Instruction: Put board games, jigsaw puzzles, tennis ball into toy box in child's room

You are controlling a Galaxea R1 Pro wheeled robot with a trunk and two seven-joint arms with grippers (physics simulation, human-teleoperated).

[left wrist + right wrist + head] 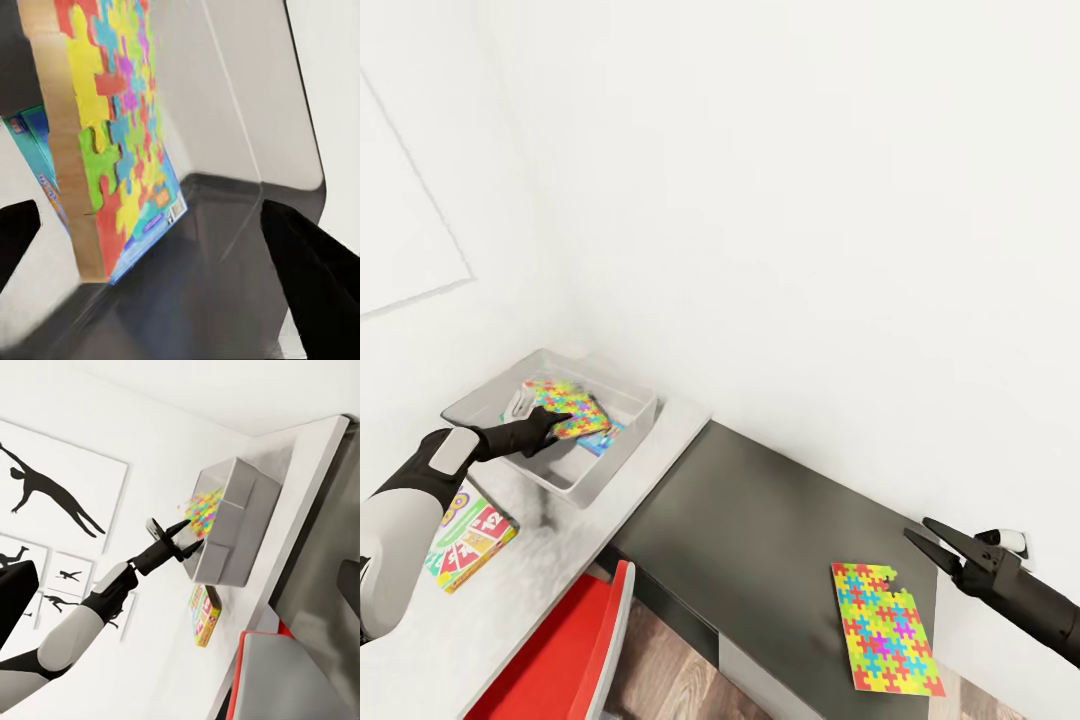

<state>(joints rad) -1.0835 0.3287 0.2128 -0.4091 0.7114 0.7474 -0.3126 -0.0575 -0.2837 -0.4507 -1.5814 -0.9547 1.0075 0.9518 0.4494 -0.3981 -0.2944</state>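
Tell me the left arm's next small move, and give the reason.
Probably lift the left pincer straight up out of the toy box. The jigsaw puzzle already rests inside on a blue game box, and the pincer's fingers stand apart with nothing between them. A second puzzle and the SKIP-BO game still lie on the table.

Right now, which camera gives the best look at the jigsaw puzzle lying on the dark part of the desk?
The head view: the jigsaw puzzle lies flat and whole on the dark desk, near the right hand. I can't make it out in either wrist view.
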